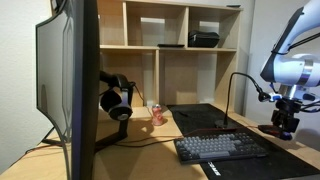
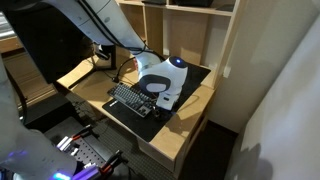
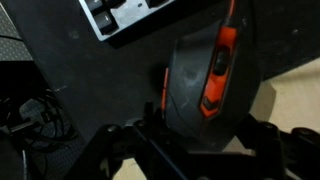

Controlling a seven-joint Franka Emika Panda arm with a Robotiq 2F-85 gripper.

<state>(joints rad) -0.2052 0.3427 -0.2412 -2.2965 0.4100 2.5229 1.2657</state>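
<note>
A dark grey computer mouse (image 3: 205,70) with an orange wheel strip fills the wrist view, held above the black desk mat (image 3: 70,70). My gripper (image 3: 203,122) is shut on its rear end, one finger against each side. In an exterior view the gripper (image 1: 285,122) hangs low over the mat's right part, with the mouse (image 1: 275,131) under it. In an exterior view the arm's white wrist (image 2: 163,80) hides the jaws and the mouse.
A black keyboard (image 1: 220,147) lies just beside the mouse, also seen as the keyboard (image 2: 130,100). A large monitor (image 1: 70,85), headphones (image 1: 115,100) on a stand, a small red object (image 1: 157,114), a gooseneck stalk (image 1: 240,82) and wooden shelves (image 1: 190,45) stand around.
</note>
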